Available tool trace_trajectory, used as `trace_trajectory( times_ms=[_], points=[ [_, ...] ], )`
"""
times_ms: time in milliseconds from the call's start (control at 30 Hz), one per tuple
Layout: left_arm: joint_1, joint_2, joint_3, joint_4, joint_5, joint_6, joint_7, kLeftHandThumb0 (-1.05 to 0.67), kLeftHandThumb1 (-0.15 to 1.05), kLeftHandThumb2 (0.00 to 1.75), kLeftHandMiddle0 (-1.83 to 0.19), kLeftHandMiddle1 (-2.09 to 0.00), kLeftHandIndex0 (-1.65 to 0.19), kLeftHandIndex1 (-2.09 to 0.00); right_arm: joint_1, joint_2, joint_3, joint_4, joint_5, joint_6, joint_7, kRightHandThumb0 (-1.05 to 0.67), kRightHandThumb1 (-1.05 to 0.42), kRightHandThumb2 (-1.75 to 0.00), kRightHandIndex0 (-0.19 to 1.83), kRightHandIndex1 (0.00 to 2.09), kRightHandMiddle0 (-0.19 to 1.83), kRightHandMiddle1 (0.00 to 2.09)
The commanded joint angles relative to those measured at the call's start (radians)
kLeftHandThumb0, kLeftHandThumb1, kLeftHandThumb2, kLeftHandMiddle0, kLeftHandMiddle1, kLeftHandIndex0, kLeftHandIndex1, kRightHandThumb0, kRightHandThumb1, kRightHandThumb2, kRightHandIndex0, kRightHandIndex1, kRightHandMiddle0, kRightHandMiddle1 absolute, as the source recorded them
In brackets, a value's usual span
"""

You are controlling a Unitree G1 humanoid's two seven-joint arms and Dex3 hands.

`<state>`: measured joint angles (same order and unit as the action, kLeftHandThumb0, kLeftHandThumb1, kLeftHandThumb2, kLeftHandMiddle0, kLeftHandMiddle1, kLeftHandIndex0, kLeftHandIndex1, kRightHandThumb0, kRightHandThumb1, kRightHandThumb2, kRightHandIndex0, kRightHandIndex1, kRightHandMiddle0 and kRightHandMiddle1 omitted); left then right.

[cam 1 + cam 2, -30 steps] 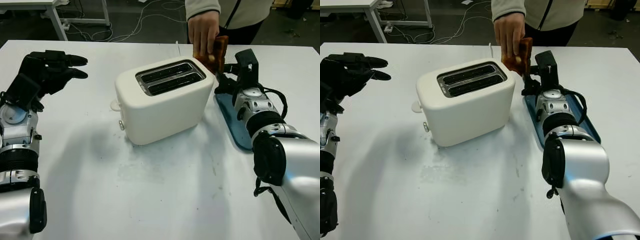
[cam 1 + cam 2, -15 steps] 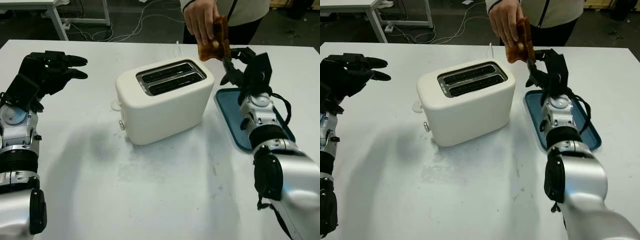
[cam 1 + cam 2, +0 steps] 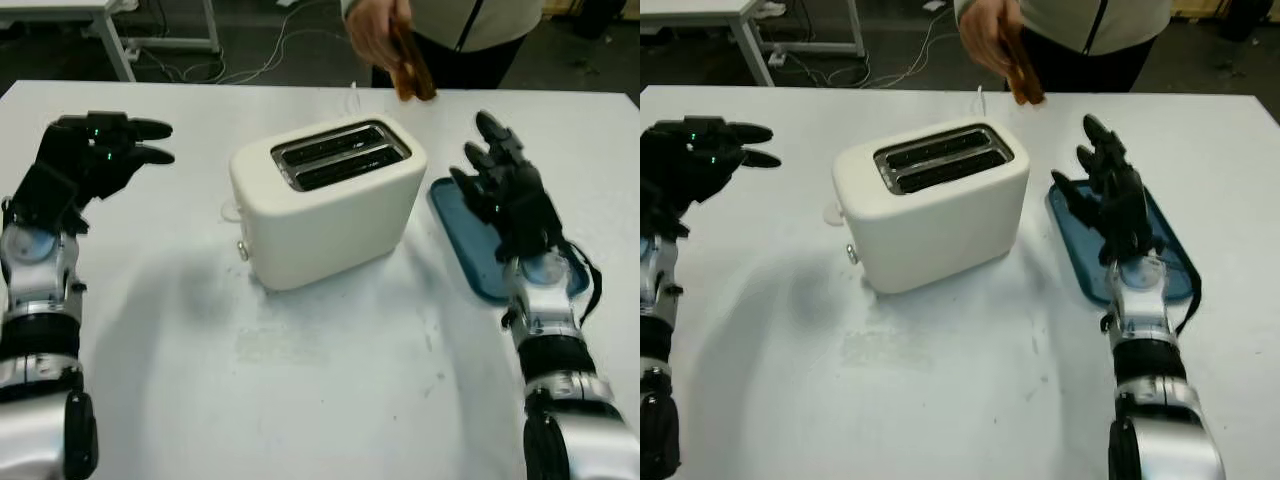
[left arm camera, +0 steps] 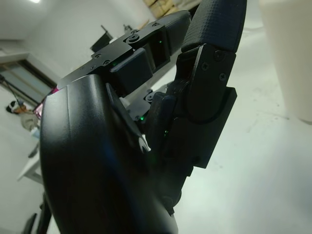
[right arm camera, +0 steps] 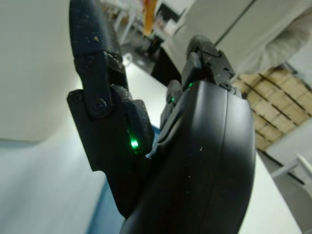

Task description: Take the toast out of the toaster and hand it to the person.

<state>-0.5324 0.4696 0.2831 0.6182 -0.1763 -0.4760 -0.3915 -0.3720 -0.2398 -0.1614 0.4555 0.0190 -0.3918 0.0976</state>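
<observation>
Toast (image 3: 411, 65) is in person's hand (image 3: 372, 30) past desk's far edge: handover done. Right hand (image 3: 507, 190) open over tray (image 3: 470, 255), left hand (image 3: 90, 150) open near left edge, toaster (image 3: 325, 200) slots empty.

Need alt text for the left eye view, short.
A person's hand holds the toast beyond a white toaster with empty slots. The robot's open right hand is above a blue tray; its open left hand is off to the toaster's other side.

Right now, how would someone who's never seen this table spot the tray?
Start at the white toaster in the middle of the table. On the robot's right side of it, a flat tray lies under the open right hand. It is the table's one blue thing.
</observation>
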Motion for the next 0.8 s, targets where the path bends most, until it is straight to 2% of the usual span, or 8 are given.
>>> trace_trajectory(
  times_ms=[0, 133, 267, 433, 600, 667, 733, 767],
  points=[
    [0.037, -0.020, 0.008, -0.040, -0.008, -0.017, 0.027, -1.05, 0.92, 0.07, -1.07, -0.37, -1.17, -0.02, 0.087, 0.038, 0.022, -0.120, 0.024, 0.017, 0.009, -1.05, -0.92, -0.17, 0.04, 0.03, 0.06, 0.01],
    [0.091, -0.068, 0.008, -0.100, -0.015, -0.006, 0.066, -1.05, 0.92, 0.05, -1.10, -0.36, -1.19, -0.03, 0.225, 0.087, 0.076, -0.290, -0.022, 0.040, -0.014, -1.05, -0.92, -0.25, 0.04, 0.03, 0.08, 0.01],
    [0.140, -0.119, 0.006, -0.143, -0.001, -0.015, 0.119, -1.05, 0.92, 0.04, -1.11, -0.34, -1.20, -0.03, 0.332, 0.134, 0.129, -0.406, -0.048, 0.070, -0.033, -1.05, -0.92, -0.49, 0.06, 0.04, 0.10, 0.01],
    [0.207, -0.207, -0.007, -0.155, 0.039, -0.090, 0.216, -1.05, 0.92, 0.09, -1.08, -0.31, -1.17, -0.01, 0.370, 0.185, 0.136, -0.334, -0.055, -0.012, -0.078, -0.97, -0.92, -0.68, 0.09, 0.04, 0.13, 0.02],
    [0.268, -0.286, -0.035, -0.106, 0.053, -0.204, 0.233, -1.05, 0.92, 0.13, -0.85, -0.24, -0.94, 0.00, 0.368, 0.189, 0.131, -0.225, -0.101, -0.034, -0.141, -0.89, -0.92, -0.75, 0.08, 0.04, 0.13, 0.01],
    [0.282, -0.299, -0.045, -0.071, 0.078, -0.248, 0.248, -1.05, 0.92, 0.15, -0.70, -0.37, -0.86, 0.00, 0.361, 0.193, 0.131, -0.203, -0.108, -0.036, -0.156, -0.89, -0.92, -0.74, 0.09, 0.04, 0.13, 0.01],
    [0.291, -0.311, -0.056, -0.031, 0.096, -0.285, 0.257, -1.05, 0.92, 0.18, -0.34, -0.91, -0.79, -0.01, 0.348, 0.198, 0.130, -0.172, -0.096, -0.057, -0.155, -0.88, -0.92, -0.74, 0.12, 0.06, 0.15, 0.02],
    [0.292, -0.314, -0.061, -0.010, 0.101, -0.298, 0.257, -1.05, 0.92, 0.19, -0.23, -1.07, -0.77, -0.01, 0.343, 0.199, 0.130, -0.160, -0.086, -0.064, -0.148, -0.86, -0.92, -0.73, 0.12, 0.06, 0.16, 0.02]
  ],
)
